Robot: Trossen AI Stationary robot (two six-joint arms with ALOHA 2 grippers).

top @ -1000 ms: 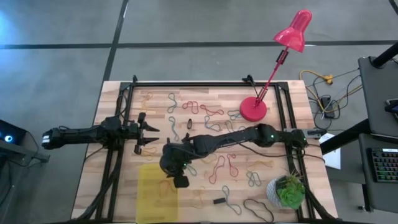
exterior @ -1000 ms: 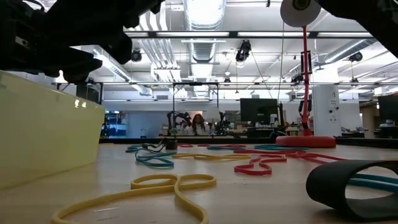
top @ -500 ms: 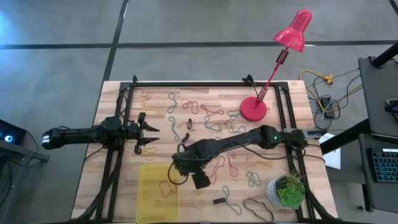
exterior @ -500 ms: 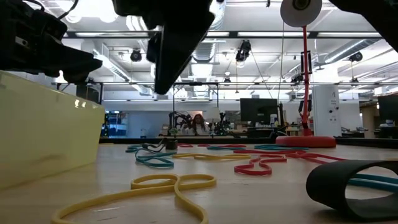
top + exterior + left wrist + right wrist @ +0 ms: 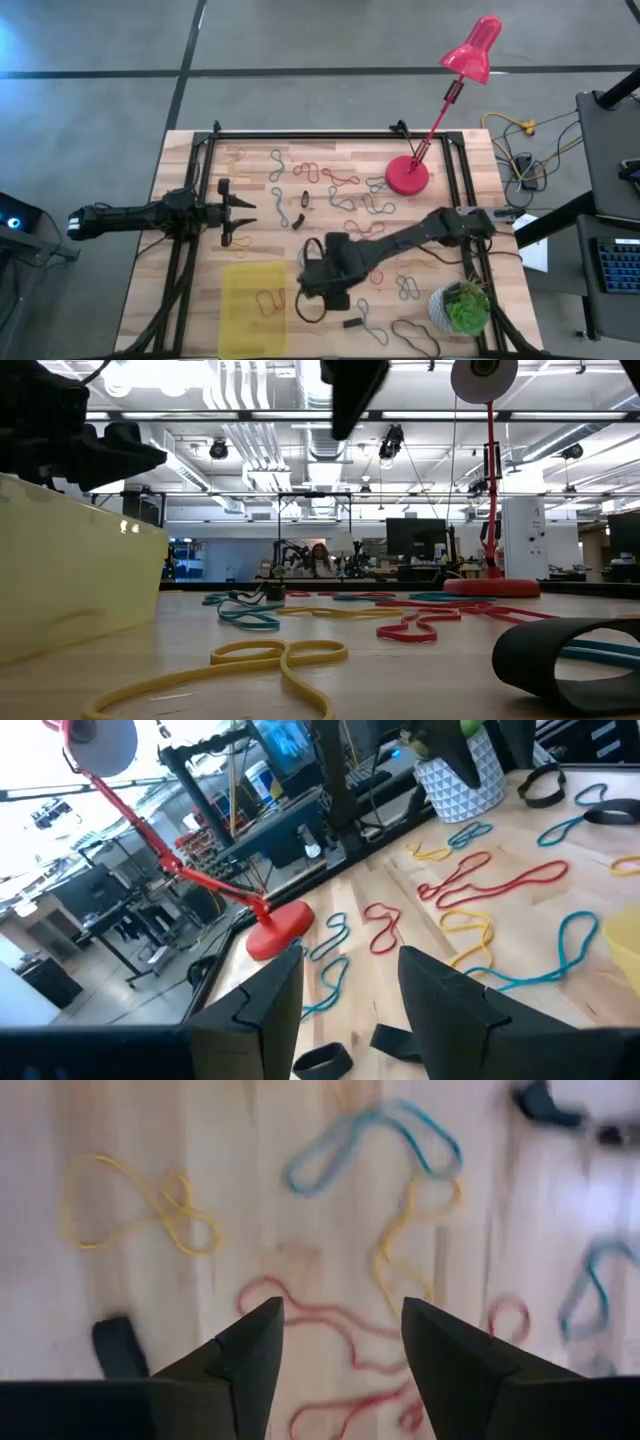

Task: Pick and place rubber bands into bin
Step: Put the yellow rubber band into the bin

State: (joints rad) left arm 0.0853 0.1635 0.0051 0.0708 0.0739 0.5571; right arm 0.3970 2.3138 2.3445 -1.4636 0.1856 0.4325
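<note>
Many rubber bands (image 5: 350, 190) in red, teal, yellow and tan lie flat on the wooden table. The right wrist view shows a red one (image 5: 330, 1320) on the wood below my right gripper. The yellow bin (image 5: 240, 320) stands near the table's front edge, left of centre, with rubber bands (image 5: 268, 298) lying in it. My right gripper (image 5: 340, 1350) hangs open just right of the bin (image 5: 70, 570), pointing down, with nothing between its fingers. My left gripper (image 5: 350, 1010) stands level at the table's left, open with nothing in it.
A red desk lamp's base (image 5: 407, 177) stands at the far right. A potted plant (image 5: 462, 305) and a black rubber band (image 5: 415, 335) are at the near right. Small wide black rubber bands lie among the others. Black frame rails (image 5: 330, 133) border the table.
My right gripper has gone from above the bin toward the table's right edge, rising a little and tipping to point more steeply down. My left gripper has rolled about its own line on the spot.
</note>
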